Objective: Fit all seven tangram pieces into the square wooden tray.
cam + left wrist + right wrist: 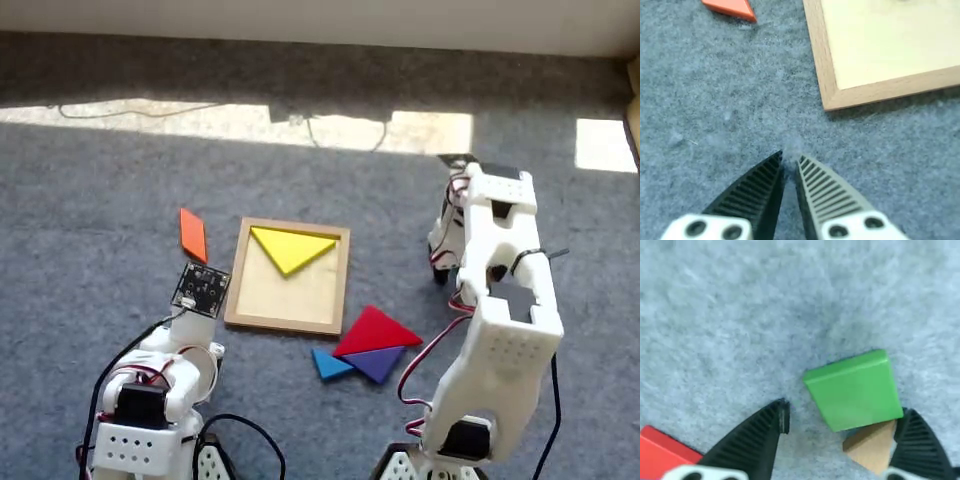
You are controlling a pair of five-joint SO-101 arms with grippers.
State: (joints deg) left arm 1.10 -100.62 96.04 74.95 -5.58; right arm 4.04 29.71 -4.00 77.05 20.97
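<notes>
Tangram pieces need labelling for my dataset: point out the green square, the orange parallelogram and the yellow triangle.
green square (852,392), right wrist view, middle of its top face.
orange parallelogram (193,235), high view, centre of the piece.
yellow triangle (290,247), high view, middle of its face.

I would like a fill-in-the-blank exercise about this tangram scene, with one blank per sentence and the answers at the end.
1. The triangle inside the wooden tray is ___ in colour.
2. The right gripper is open, with a ___ square between its fingers.
3. The left gripper is ___, above bare carpet near the tray's corner.
4. The parallelogram on the carpet is ___.
Missing words: yellow; green; shut; orange.
</notes>
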